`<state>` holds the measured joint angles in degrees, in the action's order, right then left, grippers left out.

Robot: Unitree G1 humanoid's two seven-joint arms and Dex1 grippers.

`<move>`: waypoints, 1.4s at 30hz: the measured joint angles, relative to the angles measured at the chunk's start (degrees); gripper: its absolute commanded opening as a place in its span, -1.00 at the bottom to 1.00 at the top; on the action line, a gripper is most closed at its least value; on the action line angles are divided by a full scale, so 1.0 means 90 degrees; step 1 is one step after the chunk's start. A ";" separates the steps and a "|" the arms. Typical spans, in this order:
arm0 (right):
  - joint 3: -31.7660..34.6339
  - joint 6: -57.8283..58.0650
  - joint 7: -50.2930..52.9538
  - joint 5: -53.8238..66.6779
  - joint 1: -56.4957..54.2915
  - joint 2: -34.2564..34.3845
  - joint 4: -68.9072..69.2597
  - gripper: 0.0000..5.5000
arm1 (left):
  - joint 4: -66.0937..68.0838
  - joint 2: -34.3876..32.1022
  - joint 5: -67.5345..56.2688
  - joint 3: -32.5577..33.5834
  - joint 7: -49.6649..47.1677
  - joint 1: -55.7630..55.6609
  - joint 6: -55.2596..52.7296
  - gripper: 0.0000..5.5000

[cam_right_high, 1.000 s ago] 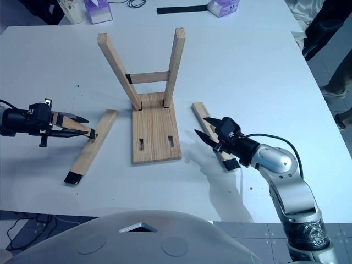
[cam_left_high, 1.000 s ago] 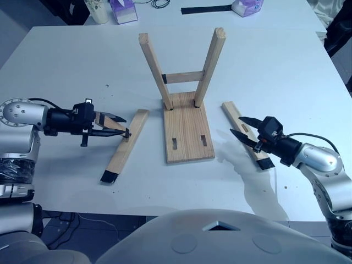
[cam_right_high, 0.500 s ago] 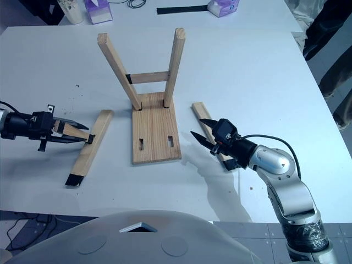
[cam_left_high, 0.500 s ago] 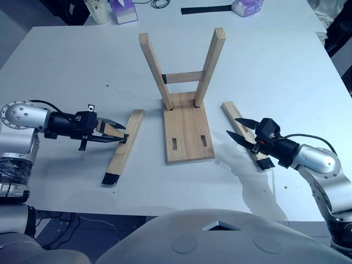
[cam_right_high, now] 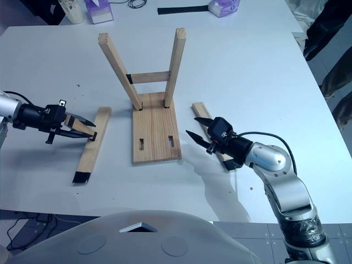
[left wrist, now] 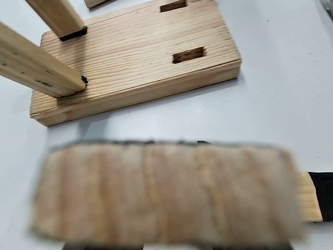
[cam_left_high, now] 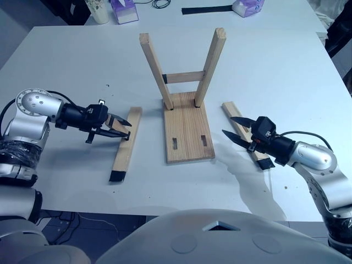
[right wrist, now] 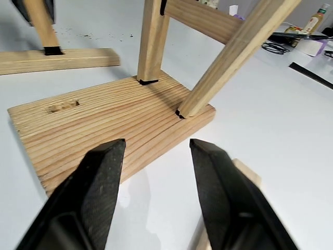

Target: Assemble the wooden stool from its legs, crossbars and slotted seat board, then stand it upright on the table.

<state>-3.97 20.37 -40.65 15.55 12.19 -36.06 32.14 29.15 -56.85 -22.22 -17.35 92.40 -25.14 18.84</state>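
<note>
The slotted seat board (cam_left_high: 187, 129) lies flat mid-table. Two legs (cam_left_high: 157, 71) stand in its far slots, joined by a crossbar (cam_left_high: 184, 77), and its two near slots (cam_left_high: 174, 144) are empty. A loose leg (cam_left_high: 125, 148) lies left of the board, and another loose leg (cam_left_high: 228, 110) lies to its right. My left gripper (cam_left_high: 130, 130) is shut on a short wooden crossbar piece (left wrist: 166, 192), its tips over the left leg's upper half. My right gripper (right wrist: 157, 141) hangs open and empty just above the right leg, pointing at the board.
A cup (cam_left_high: 100, 11), two purple boxes (cam_left_high: 124, 10) and a black strip (cam_left_high: 206, 9) sit along the table's far edge. The white table (cam_left_high: 286, 66) has bare room to the far left and far right of the stool parts.
My left gripper has moved right with its piece, and the left leg has turned slightly with its far end shifted left. My right gripper has crept left toward the seat board.
</note>
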 measured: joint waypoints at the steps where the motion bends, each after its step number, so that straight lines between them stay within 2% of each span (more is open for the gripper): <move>1: -0.0011 0.0000 -0.0022 0.0000 -0.0020 -0.0001 -0.0020 -0.17 | 0.0113 0.0053 0.0021 -0.0018 0.0000 -0.0074 0.0055 -0.53; 5: -0.0048 -0.0007 -0.0085 -0.0009 -0.0130 -0.0024 -0.0114 -0.17 | 0.0097 0.0085 0.0063 -0.0088 -0.0023 -0.0092 0.0012 -0.53; 11: -0.0154 -0.0027 -0.0215 -0.0084 -0.0257 -0.0060 -0.0210 -0.17 | -0.0527 -0.0102 -0.0309 -0.0064 -0.0080 0.0367 -0.0956 -0.53; 19: -0.0273 -0.0064 -0.0269 -0.0209 -0.0248 -0.0077 -0.0218 -0.17 | -0.1087 0.0065 -0.0546 0.0467 -0.0372 0.1079 -0.1323 -0.53; 20: -0.0276 -0.0065 -0.0268 -0.0220 -0.0245 -0.0077 -0.0218 -0.17 | -0.1149 0.0114 -0.0548 0.0495 -0.0429 0.1125 -0.1324 -0.39; 24: -0.0291 -0.0069 -0.0253 -0.0248 -0.0178 -0.0069 -0.0205 -0.17 | -0.0978 0.0674 0.0022 0.0293 -0.0930 0.1685 -0.1365 -0.15; 29: -0.0313 -0.0078 -0.0263 -0.0272 -0.0184 -0.0056 -0.0200 -0.17 | -0.0939 0.0689 0.0330 0.0414 -0.1105 0.1908 -0.0743 0.10; 36: -0.0305 -0.0087 -0.0380 -0.0269 -0.0257 -0.0092 -0.0244 -0.17 | -0.0750 0.0898 0.0232 0.0881 -0.1333 0.2116 -0.0691 0.11; 42: -0.0271 -0.0094 -0.0457 -0.0258 -0.0416 -0.0130 -0.0299 -0.17 | -0.1027 0.1259 -0.0243 0.1620 -0.1943 0.2292 -0.1436 0.11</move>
<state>-6.41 19.52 -44.76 13.23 8.45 -37.23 29.45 19.91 -45.52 -24.41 -2.77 74.92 -4.51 5.92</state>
